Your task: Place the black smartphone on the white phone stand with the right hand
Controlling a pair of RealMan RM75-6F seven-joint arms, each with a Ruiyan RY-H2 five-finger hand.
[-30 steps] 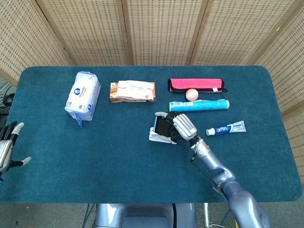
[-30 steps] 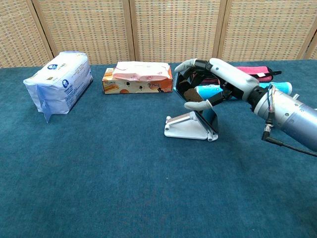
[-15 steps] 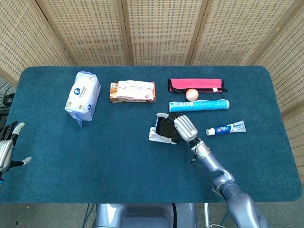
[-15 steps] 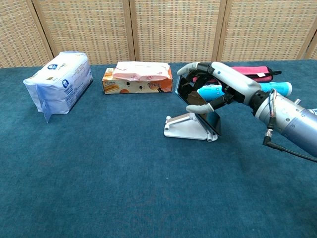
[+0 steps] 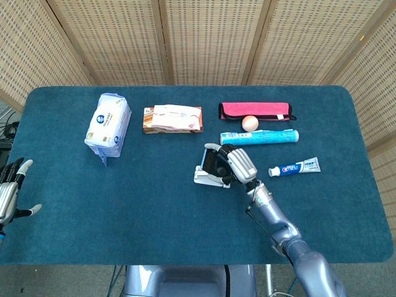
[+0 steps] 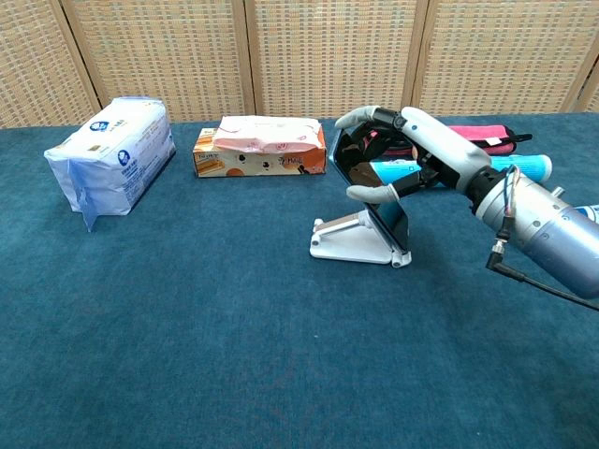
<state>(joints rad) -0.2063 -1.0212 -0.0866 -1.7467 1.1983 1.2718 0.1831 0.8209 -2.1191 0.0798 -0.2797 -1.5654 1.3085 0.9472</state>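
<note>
The white phone stand [image 6: 348,239] [image 5: 206,177] sits mid-table on the blue cloth. My right hand [image 6: 415,154] [image 5: 239,163] grips the black smartphone [image 6: 367,195] [image 5: 215,164], fingers over its top edge and thumb under its side. The phone stands tilted with its lower edge at the stand's front lip and its back leaning toward the stand; I cannot tell if it rests fully on it. My left hand [image 5: 8,193] hangs off the table's left edge, fingers spread, holding nothing.
A blue-white tissue pack [image 6: 110,155] lies at the left, an orange wipes pack [image 6: 259,149] behind the stand. A pink-black pouch [image 5: 255,111], a small ball [image 5: 249,122], a blue tube [image 5: 260,137] and toothpaste [image 5: 294,167] lie right of the stand.
My right hand and the phone hardly moved at the stand over the last second; the phone stays in its grip. The left hand has not moved.
</note>
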